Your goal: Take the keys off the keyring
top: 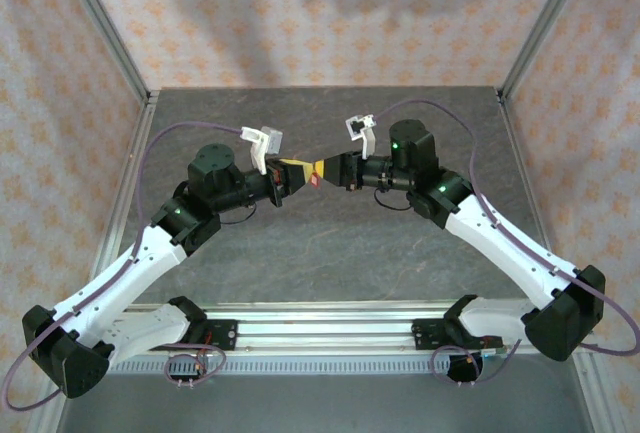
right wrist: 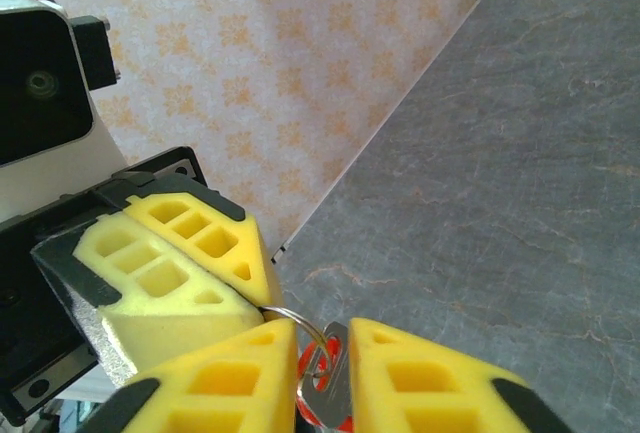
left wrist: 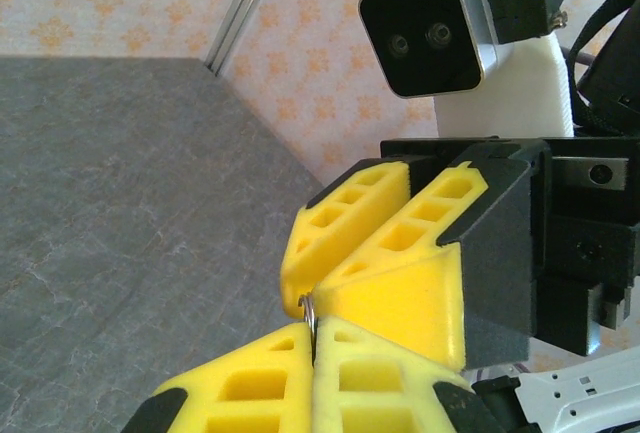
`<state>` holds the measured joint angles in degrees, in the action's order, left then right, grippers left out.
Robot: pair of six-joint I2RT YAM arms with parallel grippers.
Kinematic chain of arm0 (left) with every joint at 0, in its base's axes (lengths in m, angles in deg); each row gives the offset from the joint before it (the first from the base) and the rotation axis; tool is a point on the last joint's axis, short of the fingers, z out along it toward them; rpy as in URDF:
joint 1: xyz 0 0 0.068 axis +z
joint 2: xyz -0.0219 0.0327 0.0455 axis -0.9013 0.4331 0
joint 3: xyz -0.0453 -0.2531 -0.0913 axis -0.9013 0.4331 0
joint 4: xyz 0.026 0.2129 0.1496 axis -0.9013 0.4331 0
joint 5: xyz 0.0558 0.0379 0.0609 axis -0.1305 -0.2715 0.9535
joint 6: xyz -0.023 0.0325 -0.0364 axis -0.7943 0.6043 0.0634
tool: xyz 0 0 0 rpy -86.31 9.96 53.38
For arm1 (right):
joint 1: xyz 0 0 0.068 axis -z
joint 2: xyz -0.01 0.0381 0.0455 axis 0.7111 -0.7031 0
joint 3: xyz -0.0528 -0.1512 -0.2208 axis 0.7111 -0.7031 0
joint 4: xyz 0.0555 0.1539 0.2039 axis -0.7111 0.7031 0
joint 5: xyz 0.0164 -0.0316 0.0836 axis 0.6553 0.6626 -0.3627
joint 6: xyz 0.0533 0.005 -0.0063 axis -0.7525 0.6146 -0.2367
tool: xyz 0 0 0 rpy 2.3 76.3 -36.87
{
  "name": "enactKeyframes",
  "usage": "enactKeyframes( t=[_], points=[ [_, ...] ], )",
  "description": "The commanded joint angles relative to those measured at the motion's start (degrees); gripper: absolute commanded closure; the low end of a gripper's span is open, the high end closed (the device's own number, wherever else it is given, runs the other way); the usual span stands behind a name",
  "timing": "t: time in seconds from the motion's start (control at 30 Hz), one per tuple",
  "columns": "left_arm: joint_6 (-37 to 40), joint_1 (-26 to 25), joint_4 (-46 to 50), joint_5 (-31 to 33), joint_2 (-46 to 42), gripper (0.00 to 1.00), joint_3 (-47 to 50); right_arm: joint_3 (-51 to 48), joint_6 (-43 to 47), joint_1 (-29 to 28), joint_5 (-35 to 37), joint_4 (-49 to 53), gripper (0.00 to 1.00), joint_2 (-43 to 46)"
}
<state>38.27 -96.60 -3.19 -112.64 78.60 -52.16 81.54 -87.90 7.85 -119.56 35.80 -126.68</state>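
1. Arm position: both arms reach inward and meet tip to tip in the air over the middle of the grey table (top: 330, 253). The left gripper (top: 300, 173) and the right gripper (top: 322, 170) face each other and almost touch.
2. Left gripper state: in the left wrist view its yellow fingers (left wrist: 250, 388) are pressed fully together. The thin metal keyring (left wrist: 310, 311) is pinched in the seam between them, and a short arc of wire stands out above the tips.
3. Right gripper state: in the right wrist view its fingers (right wrist: 430, 383) stand a narrow gap apart. A silver key (right wrist: 322, 378) with a red head sits in that gap. The jaws appear to be still closing on the key, although the contact faces are partly hidden at the lower edge of the frame.
4. Keyring location: it is held clear of the table, bridging the two sets of fingertips. One side is clamped by the left gripper, and the other passes through the hole in the key.
5. Key location: it is on the keyring, between the right fingertips. A red spot marks it in the top view.
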Motion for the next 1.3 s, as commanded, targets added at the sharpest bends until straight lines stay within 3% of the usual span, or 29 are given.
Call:
enactKeyframes(
  t=[0.0,0.33,0.8,0.97,1.13,1.27],
  points=[
    [-0.8,-0.7,-3.2,0.4,-0.2,1.00,-0.1,0.5,0.1,-0.3,-0.8,-2.0,0.86,0.3],
    [-0.9,-0.6,-3.3,1.1,-0.6,1.00,0.3,1.3,2.4,-0.3,1.3,1.0,0.96,1.2],
    [-0.9,-0.7,-3.3,0.7,-1.3,0.97,1.0,2.4,4.2,-0.3,3.2,2.7,1.00,1.7],
    [-1.4,-0.7,-4.0,0.8,-1.7,1.00,1.3,2.1,4.0,-0.3,3.6,2.9,0.84,1.8],
    [-2.6,-0.7,-5.3,0.9,-2.0,1.00,1.4,-0.1,4.2,-0.3,3.0,1.3,0.56,4.6],
    [-4.3,-0.7,-6.9,-1.2,-1.5,1.00,0.8,-4.0,3.1,0.2,0.3,-3.0,0.43,6.7]
  ],
)
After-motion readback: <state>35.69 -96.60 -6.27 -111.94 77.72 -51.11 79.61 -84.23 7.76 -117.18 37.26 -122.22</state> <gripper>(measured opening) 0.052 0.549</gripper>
